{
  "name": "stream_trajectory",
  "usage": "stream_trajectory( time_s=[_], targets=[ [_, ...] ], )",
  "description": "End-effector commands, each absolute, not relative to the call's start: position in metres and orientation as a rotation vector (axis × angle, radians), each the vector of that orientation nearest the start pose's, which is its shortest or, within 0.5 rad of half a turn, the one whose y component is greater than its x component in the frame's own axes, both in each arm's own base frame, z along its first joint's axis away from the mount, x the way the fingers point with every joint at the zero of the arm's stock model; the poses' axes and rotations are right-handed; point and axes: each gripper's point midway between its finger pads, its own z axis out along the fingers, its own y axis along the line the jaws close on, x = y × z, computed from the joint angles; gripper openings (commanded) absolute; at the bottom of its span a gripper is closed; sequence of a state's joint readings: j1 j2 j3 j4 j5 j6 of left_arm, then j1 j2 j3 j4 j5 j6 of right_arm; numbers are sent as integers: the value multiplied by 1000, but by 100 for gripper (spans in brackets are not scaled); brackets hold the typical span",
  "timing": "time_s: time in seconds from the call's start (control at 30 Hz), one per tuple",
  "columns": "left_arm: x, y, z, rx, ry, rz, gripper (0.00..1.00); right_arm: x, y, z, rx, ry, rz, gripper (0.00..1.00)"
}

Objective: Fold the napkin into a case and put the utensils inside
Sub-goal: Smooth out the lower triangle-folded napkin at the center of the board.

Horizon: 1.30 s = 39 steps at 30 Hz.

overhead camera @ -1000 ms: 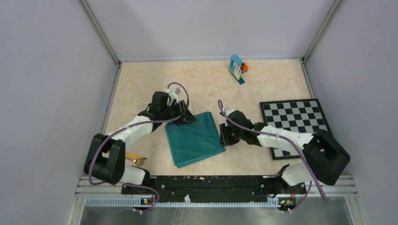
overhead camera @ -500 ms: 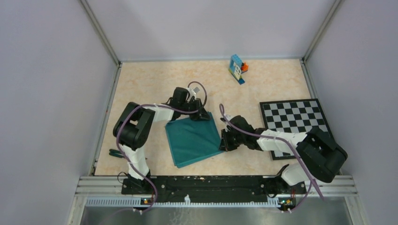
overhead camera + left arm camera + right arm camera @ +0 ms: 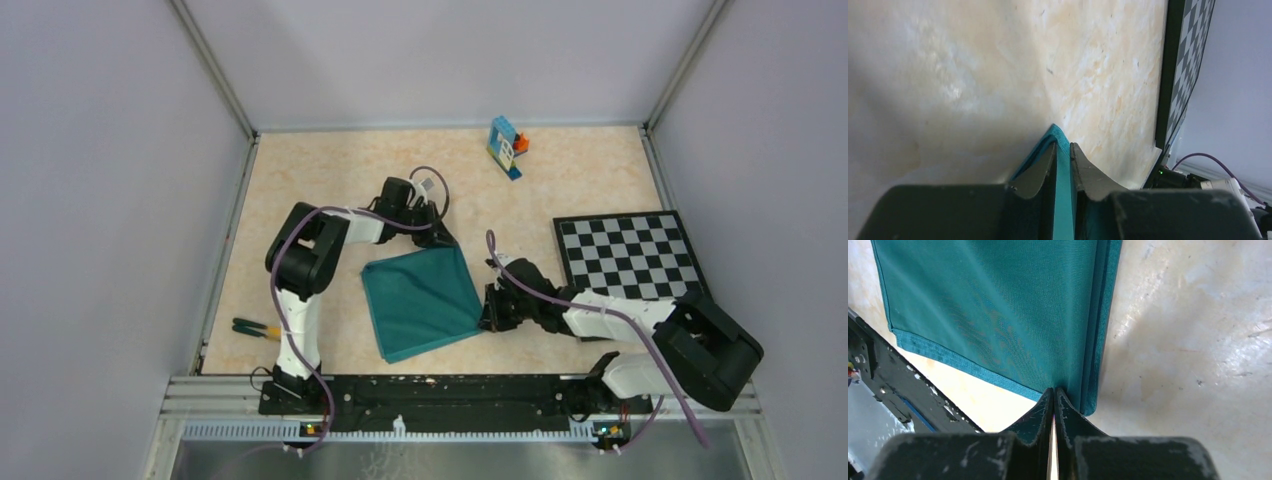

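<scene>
The teal-green napkin (image 3: 420,300) lies folded into a rough square on the table's middle. My left gripper (image 3: 443,240) is at its far right corner, shut on a cloth edge (image 3: 1062,155) that runs between the fingers in the left wrist view, where the gripper (image 3: 1063,147) shows. My right gripper (image 3: 487,312) is at the near right corner. In the right wrist view it (image 3: 1054,390) is shut, with its tips on the near edge of the napkin (image 3: 998,305) beside the stacked fold. The utensils (image 3: 255,328) lie at the near left, apart from both grippers.
A black-and-white checkerboard mat (image 3: 625,265) lies at the right, its edge showing in the left wrist view (image 3: 1188,50). Blue-orange toy blocks (image 3: 507,145) stand at the back. The black base rail (image 3: 893,385) runs just near the napkin. Enclosure walls surround the table.
The left arm swung from the napkin's far edge to its far right corner. The napkin and the right gripper have shifted a little to the right and nearer.
</scene>
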<state>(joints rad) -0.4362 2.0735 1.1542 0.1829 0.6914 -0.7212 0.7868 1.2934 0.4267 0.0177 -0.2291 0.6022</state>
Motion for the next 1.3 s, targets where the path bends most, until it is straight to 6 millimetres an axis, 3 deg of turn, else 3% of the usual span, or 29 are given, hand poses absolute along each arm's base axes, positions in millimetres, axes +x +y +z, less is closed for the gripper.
stream_trajectory(
  time_s=[0.0, 0.13, 0.27, 0.4, 0.53, 0.6, 0.73, 0.83, 0.93, 1.07, 1.17, 1.27],
  targets=[
    [377, -324, 35, 130, 2488, -1339, 21, 166, 240, 33, -370, 2552, 784, 4],
    [384, -325, 54, 189, 2467, -1317, 29, 179, 240, 39, -378, 2520, 746, 9],
    [386, -316, 109, 254, 2386, -1261, 50, 187, 228, 22, -285, 2567, 691, 9],
    [375, -286, 155, 250, 2325, -1215, 68, 199, 206, 6, -143, 2616, 565, 7],
    [348, -245, 177, 193, 2278, -1176, 75, 211, 179, -1, -38, 2637, 382, 6],
    [334, -227, 178, 152, 2273, -1150, 76, 222, 176, 6, -44, 2597, 348, 6],
    [307, -206, 166, 92, 2281, -1127, 78, 245, 196, 33, -261, 2494, 395, 9],
    [289, -201, 145, 60, 2339, -1129, 74, 259, 216, 63, -388, 2418, 449, 15],
    [282, -189, 120, 23, 2410, -1028, 73, 256, 233, 79, -441, 2399, 549, 24],
    [278, -162, 96, -8, 2498, -804, 75, 240, 246, 76, -436, 2428, 698, 27],
    [274, -155, 91, -2, 2510, -748, 74, 231, 237, 62, -372, 2463, 704, 15],
    [271, -165, 94, 20, 2484, -839, 67, 224, 221, 47, -309, 2493, 658, 6]
  ],
)
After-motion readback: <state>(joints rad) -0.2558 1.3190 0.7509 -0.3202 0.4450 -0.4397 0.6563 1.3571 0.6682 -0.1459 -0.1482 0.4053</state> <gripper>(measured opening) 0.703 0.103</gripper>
